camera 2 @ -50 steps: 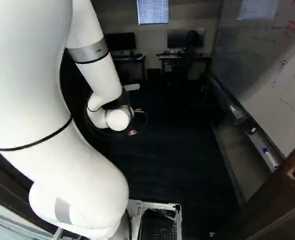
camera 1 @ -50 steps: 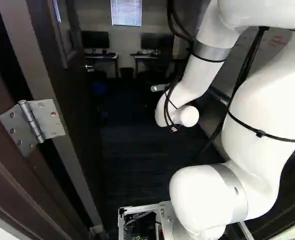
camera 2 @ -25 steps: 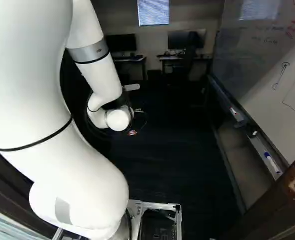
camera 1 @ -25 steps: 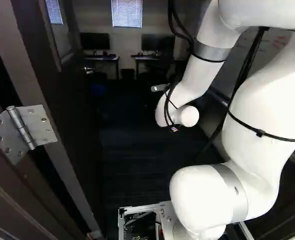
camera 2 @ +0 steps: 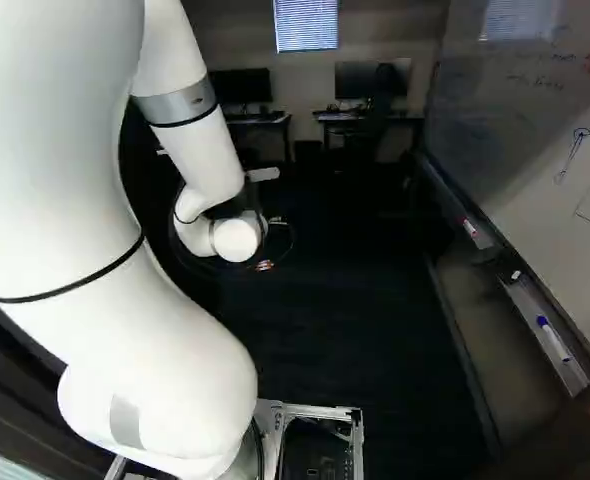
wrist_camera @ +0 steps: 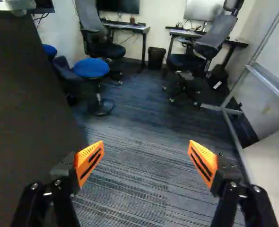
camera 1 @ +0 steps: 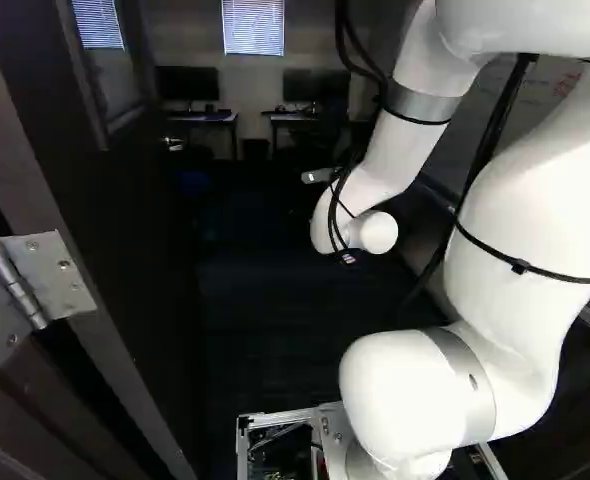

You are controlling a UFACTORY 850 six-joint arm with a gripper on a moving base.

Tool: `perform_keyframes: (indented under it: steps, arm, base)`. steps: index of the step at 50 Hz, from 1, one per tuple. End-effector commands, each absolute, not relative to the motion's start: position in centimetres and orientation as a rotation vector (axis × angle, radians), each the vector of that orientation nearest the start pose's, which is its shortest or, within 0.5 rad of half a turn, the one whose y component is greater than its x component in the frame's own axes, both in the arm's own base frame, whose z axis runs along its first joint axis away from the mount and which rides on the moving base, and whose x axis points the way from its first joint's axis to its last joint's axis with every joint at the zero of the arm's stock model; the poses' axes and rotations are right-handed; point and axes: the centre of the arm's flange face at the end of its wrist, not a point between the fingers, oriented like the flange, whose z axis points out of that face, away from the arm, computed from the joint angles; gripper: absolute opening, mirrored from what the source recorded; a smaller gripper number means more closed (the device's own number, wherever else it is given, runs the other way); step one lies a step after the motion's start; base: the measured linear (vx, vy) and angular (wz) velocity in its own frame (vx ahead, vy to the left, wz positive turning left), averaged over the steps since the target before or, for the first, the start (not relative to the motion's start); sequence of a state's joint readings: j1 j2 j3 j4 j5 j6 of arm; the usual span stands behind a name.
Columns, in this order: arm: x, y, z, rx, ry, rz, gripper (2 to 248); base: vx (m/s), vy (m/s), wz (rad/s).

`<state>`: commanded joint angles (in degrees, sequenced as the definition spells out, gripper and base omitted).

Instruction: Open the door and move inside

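Door (camera 1: 125,230) stands wide open at the left of the left base view, with its dark flat side running away into the room. A big whiteboard (camera 2: 515,130) with writing on it is at the right of the right base view. The white arm (camera 2: 155,340) reaches ahead, past the doorway, into the room. Far ahead are two desks (wrist_camera: 135,29) (wrist_camera: 189,33), with a dark chair (wrist_camera: 94,33) near one and another chair (wrist_camera: 210,42) by the other. Each desk has a screen (wrist_camera: 118,5) (wrist_camera: 201,10). A window (camera 1: 253,26) with blinds is up on the back wall. A round blue stool (wrist_camera: 91,68) is on the floor near the door, and a black bin (wrist_camera: 156,57) sits between the desks.

The gripper (camera 2: 248,202) is at the far end of the arm. In the wrist view, the gripper (wrist_camera: 146,157) has its two fingers spread wide apart, with orange pads (wrist_camera: 89,160), and it has hold of nothing. The door is beside it, on one side. A metal hinge (camera 1: 50,275) joins the door to its frame. A few pens (camera 2: 552,338) lie on the ledge under the whiteboard.
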<state>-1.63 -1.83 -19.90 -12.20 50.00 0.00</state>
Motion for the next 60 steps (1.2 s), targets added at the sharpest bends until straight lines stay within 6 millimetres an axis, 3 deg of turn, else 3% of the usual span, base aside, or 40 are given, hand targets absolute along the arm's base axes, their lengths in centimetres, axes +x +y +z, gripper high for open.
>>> perform_keyframes:
  steps: [60]
  arm:
    - [36.94,0.41,36.12,-2.558,-0.28,-1.726,247]
  base:
    - [0.135,0.002,-0.002]
